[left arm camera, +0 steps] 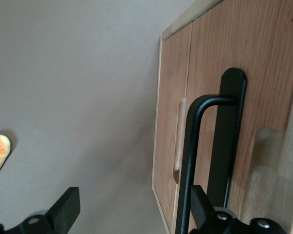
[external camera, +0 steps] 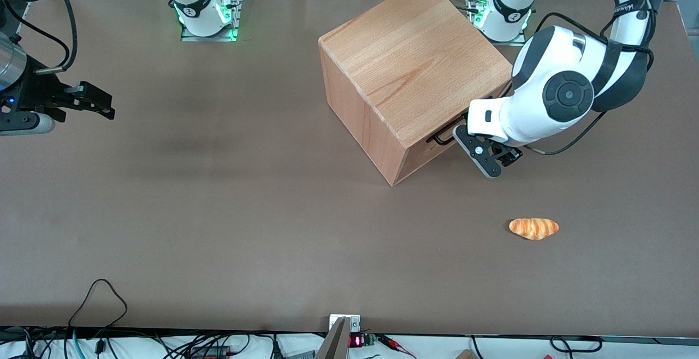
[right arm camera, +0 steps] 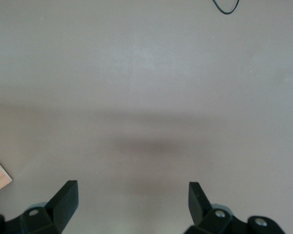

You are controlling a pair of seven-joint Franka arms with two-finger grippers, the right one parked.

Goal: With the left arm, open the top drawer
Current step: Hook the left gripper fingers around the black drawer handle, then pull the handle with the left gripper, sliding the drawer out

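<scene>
We see a bare brown desk carrying a wooden cabinet near its center. The top drawer looks closed. Our left arm's tool sits released at the black handle. A croissant lies at five o'clock from the cabinet.

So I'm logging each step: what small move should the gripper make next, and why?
Probably shift sideways to centre on the handle, then close. The gripper is open at the top drawer; one finger sits by the bar, not around it.
</scene>
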